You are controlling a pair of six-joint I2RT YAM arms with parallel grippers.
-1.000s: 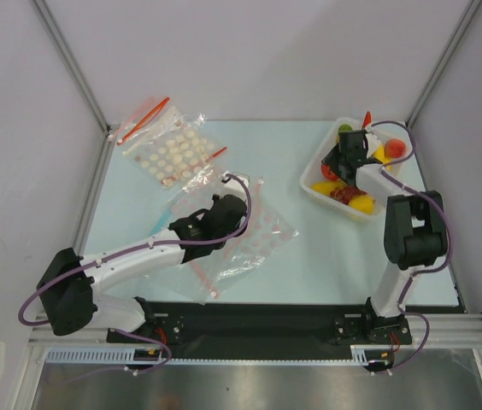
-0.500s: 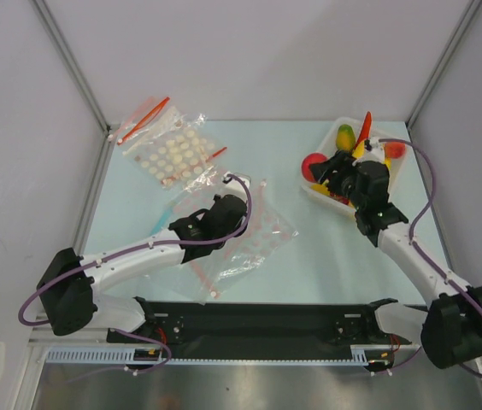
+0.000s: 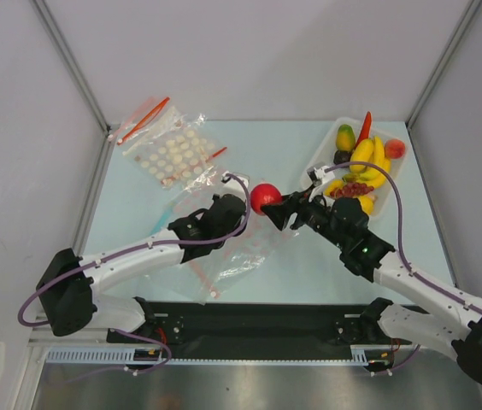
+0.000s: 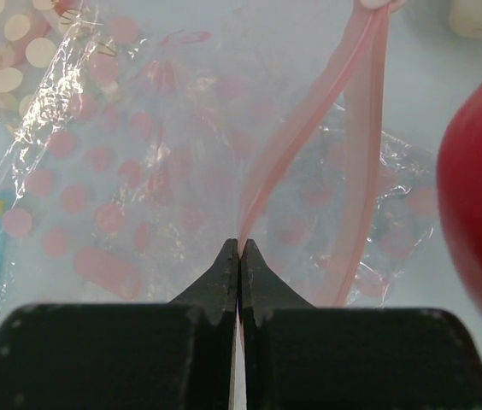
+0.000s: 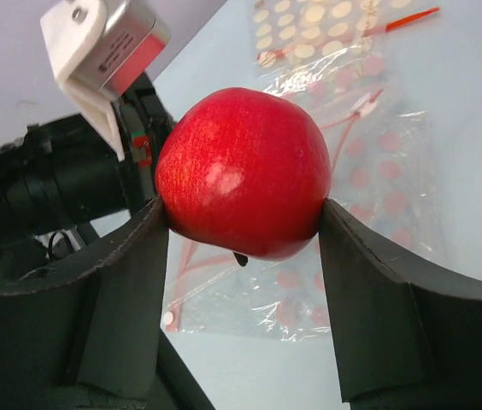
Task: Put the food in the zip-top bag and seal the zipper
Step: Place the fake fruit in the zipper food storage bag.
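Observation:
My left gripper (image 3: 238, 207) (image 4: 240, 248) is shut on the pink zipper strip (image 4: 356, 102) of the crinkly clear zip-top bag (image 3: 258, 243) (image 4: 181, 154). The strip bows apart ahead of the jaws, and pink dots show through the plastic. My right gripper (image 3: 273, 205) (image 5: 243, 213) is shut on a glossy red apple (image 3: 265, 197) (image 5: 243, 171). It holds the apple in the air just right of the left gripper, over the bag's mouth end. The apple also fills the right edge of the left wrist view (image 4: 480, 196). Bananas (image 3: 365, 158), mango (image 3: 345, 137), chili (image 3: 365, 126), peach (image 3: 395, 149) and grapes (image 3: 354, 189) lie in the tray.
The white food tray (image 3: 316, 175) stands at the back right. A clear bag with white dots (image 3: 173, 154) and a red strip (image 3: 143, 120) lies at the back left. Metal frame posts run along both sides.
My right arm has swung left from the tray with the apple, over to the bag's mouth beside the left gripper. The left gripper has not moved.

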